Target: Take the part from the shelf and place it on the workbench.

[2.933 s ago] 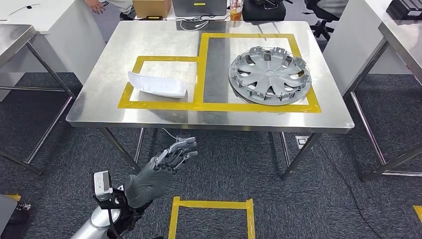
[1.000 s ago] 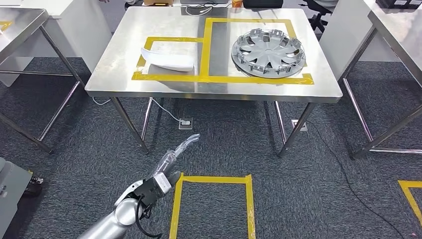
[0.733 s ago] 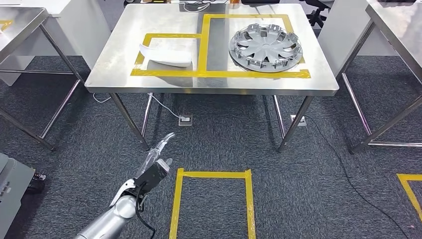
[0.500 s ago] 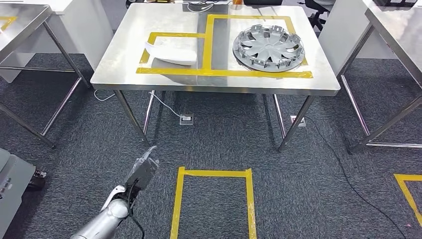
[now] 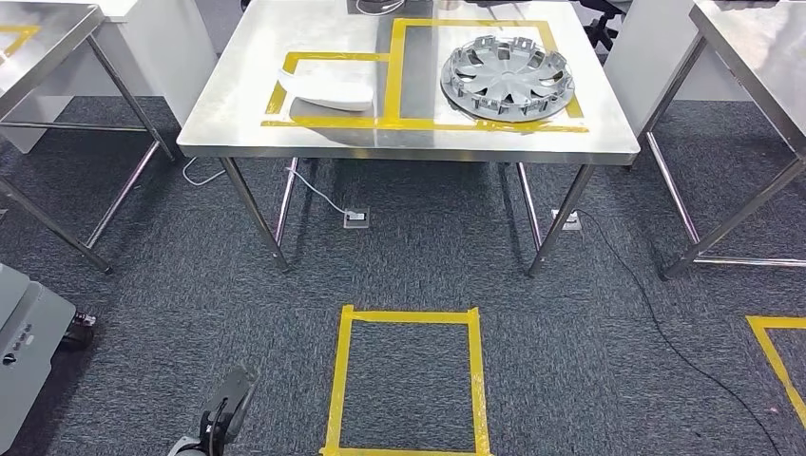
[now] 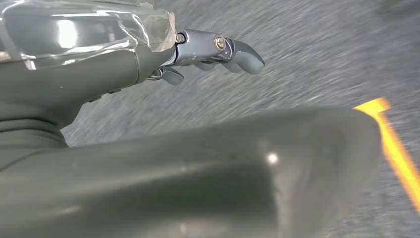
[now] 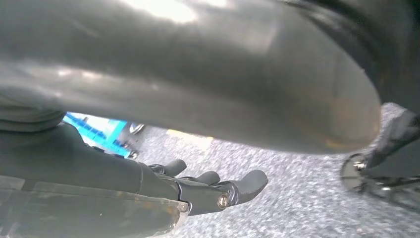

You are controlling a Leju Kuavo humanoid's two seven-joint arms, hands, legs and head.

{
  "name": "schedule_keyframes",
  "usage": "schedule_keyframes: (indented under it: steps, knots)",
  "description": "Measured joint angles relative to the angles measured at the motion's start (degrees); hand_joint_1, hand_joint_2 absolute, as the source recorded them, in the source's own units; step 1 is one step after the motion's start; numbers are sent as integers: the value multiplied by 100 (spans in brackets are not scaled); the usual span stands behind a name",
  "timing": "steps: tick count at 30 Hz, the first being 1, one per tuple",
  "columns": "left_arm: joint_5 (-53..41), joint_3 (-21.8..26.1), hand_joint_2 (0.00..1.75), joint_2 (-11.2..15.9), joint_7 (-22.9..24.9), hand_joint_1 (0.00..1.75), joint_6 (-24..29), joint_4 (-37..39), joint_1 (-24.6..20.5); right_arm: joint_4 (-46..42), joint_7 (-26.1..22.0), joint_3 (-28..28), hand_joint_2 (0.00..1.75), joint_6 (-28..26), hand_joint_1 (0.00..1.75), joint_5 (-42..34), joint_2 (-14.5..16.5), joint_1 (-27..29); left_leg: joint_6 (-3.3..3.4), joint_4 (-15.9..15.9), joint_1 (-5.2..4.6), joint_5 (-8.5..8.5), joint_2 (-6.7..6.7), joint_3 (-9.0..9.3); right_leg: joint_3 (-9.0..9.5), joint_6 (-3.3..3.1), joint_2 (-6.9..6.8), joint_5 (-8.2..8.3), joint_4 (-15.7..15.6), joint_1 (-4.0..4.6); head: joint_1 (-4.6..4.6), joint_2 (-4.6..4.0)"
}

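Note:
A white curved part (image 5: 328, 92) lies inside the small yellow-taped box on the steel workbench (image 5: 418, 142). A silver hubcap (image 5: 508, 78) sits in the larger taped box beside it. My left hand (image 5: 228, 408) hangs low at the bottom edge of the head view, far from the workbench. In the left wrist view that hand (image 6: 124, 64) holds nothing, its fingers (image 6: 223, 49) stretched out over the carpet. My right hand (image 7: 148, 188) also hangs over the carpet with fingers (image 7: 237, 186) extended and nothing in them.
A yellow tape square (image 5: 409, 380) marks the carpet in front of me. Steel tables stand at the left (image 5: 47, 28) and right (image 5: 760, 57). A black cable (image 5: 665, 332) runs across the floor on the right, and a grey box (image 5: 24, 342) stands at the left.
The whole view has shifted, so the workbench now lies farther off and higher in the picture. My left arm has dropped from mid-frame to the bottom edge, its hand still holding nothing.

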Motion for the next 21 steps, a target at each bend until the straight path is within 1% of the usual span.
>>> schedule_keyframes:
  steps: [1,2,3,4,5,6,7,8,9,10,11,12,13,14,15,16,17,18,19,20,21]
  knots:
    - [78,60,0,17,21,0,-33,80,61,0,18,0,0,-32,0,-2,30,-5,-41,118,16,-134,-10,-50,-28,-57,-4,41,-11,-13,-4,0]
    - [152,115,0,37,40,0,-61,156,120,0,26,0,0,-49,0,-3,57,-9,-80,347,34,-352,-19,-134,-66,-104,-9,85,-18,-26,-3,0]
    - [220,168,0,51,57,0,-87,229,180,0,28,0,0,-59,0,-3,75,-13,-118,691,51,-626,-27,-246,-110,-132,-12,126,-14,-23,-7,0]
    - [275,214,0,62,68,0,-109,294,239,0,28,0,0,-60,0,-3,88,-14,-147,1087,64,-877,-28,-366,-165,-146,-14,169,-8,-20,-7,-1]
    - [323,251,0,68,75,0,-137,354,295,0,28,0,0,-58,0,-3,99,-12,-168,1422,75,-1031,-28,-447,-221,-143,-14,208,0,-18,-6,-1]
    - [361,283,0,68,79,0,-160,408,351,0,30,0,0,-54,0,-3,104,-10,-180,1605,84,-1070,-28,-451,-278,-136,-13,246,10,-17,-8,0]
    - [391,311,0,68,79,0,-173,453,402,0,31,0,0,-49,0,-4,108,-8,-183,1559,92,-994,-28,-339,-332,-127,-13,279,22,-17,-8,0]
    - [416,339,0,69,78,0,-186,492,442,0,32,0,0,-45,0,-8,109,-7,-177,1292,97,-852,-28,-113,-380,-111,-12,311,33,-17,-8,0]
    - [430,366,0,72,76,0,-194,524,467,0,32,0,0,-43,0,-13,111,-9,-163,875,99,-729,-31,189,-414,-94,-13,341,43,-17,-9,0]
    - [439,389,0,76,72,0,-204,546,479,0,30,0,0,-41,0,-18,114,-12,-138,443,91,-668,-37,480,-444,-67,-16,371,49,-10,-8,-1]
    - [448,407,0,80,65,0,-214,562,487,0,13,0,0,-22,0,-19,113,-15,-103,133,75,-648,-43,682,-459,-34,-20,403,48,-4,-1,-1]
    - [461,418,0,84,57,0,-218,576,497,0,-18,1,0,15,0,-13,104,-17,-67,-43,55,-668,-48,786,-466,-2,-25,434,45,-1,1,-1]
    - [474,426,0,87,49,0,-219,588,511,0,-62,1,0,64,0,-4,91,-15,-28,-91,32,-672,-50,800,-473,39,-29,468,36,0,6,-1]
    - [487,433,0,89,42,0,-214,600,529,0,-109,3,0,121,0,9,69,-6,22,-102,25,-629,-48,773,-475,78,-32,499,26,-4,10,-1]
    - [494,438,0,86,37,0,-211,611,540,0,-151,5,0,163,0,19,42,4,69,-133,28,-585,-38,748,-495,103,-31,493,44,-10,9,-1]
    - [499,443,0,80,28,0,-209,616,545,0,-183,9,0,188,0,26,21,14,126,-161,36,-527,-31,711,-541,109,-29,416,124,-13,15,-1]
    - [504,447,0,73,18,0,-209,619,548,0,-207,15,0,203,0,32,0,23,172,-190,45,-464,-24,661,-626,92,-27,256,312,-14,19,-1]
    - [511,450,0,65,5,0,-211,621,550,0,-227,24,0,206,0,35,-20,24,202,-196,43,-410,-18,599,-752,61,-24,18,633,-18,24,-1]
    - [519,452,0,60,-5,0,-212,623,554,0,-240,34,0,208,0,36,-36,25,222,-193,36,-358,-20,524,-890,38,-24,-231,1035,-18,27,-1]
    - [525,453,0,55,-10,0,-213,626,559,0,-248,44,0,208,0,37,-51,28,225,-188,27,-306,-18,454,-999,38,-23,-413,1416,-19,27,-1]
    - [529,453,0,50,-13,0,-215,629,561,0,-251,52,0,208,0,37,-66,32,226,-180,20,-255,-17,387,-1034,63,-23,-499,1668,-19,27,0]
